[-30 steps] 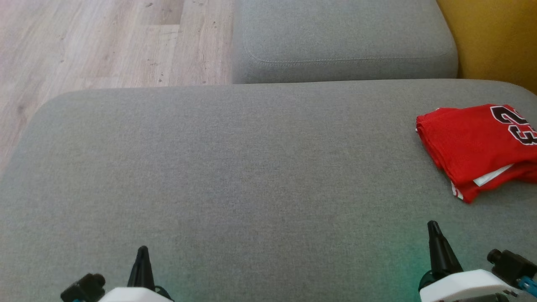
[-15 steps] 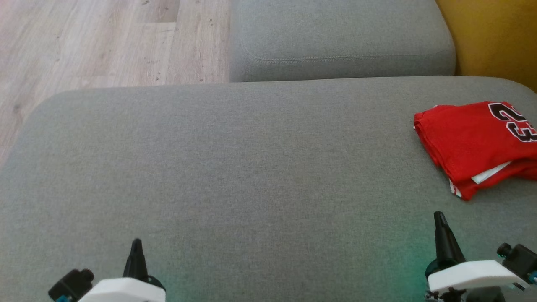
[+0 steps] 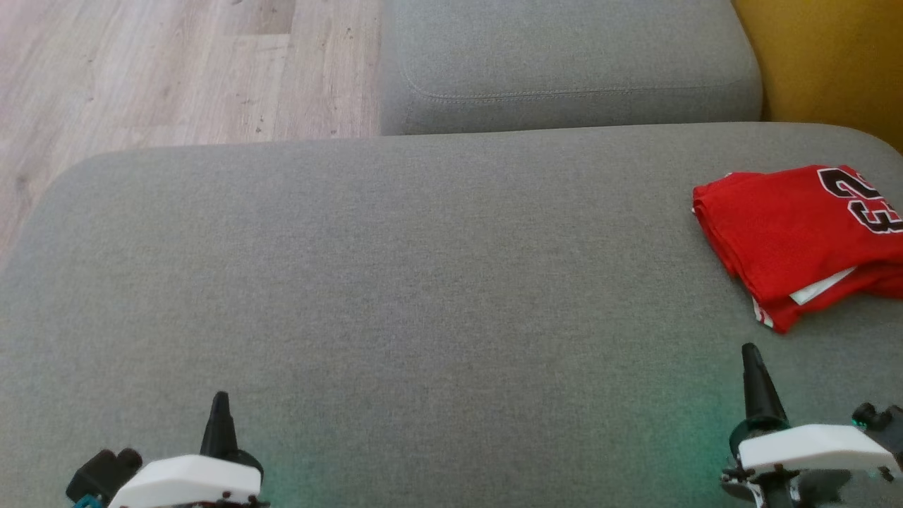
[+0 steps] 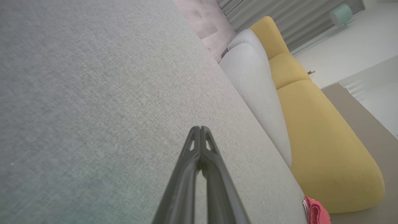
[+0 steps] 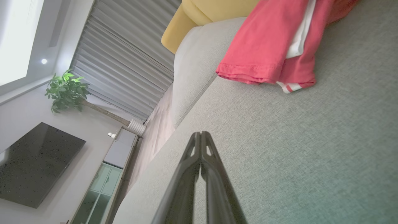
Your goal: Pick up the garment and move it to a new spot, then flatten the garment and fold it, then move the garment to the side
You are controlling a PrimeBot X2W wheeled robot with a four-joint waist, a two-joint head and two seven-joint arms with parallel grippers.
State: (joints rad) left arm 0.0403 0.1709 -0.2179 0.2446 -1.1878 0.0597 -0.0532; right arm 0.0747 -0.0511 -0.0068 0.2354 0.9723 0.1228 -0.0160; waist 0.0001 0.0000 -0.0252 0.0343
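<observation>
Folded red garment [image 3: 783, 240], printed with a black, white-edged "23" turned sideways, white trim peeking from between layers. Lying flat at the far right of a grey sofa cushion [image 3: 423, 282], beside a yellow seat [image 3: 832, 63]. Left gripper [image 3: 220, 398] and right gripper [image 3: 749, 351] clenched tight, empty, over the cushion; the right one near the garment, not touching.

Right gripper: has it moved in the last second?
Yes. The right gripper has edged forward and rightward in head view, closing the gap to the jersey, which lies put on the couch.
</observation>
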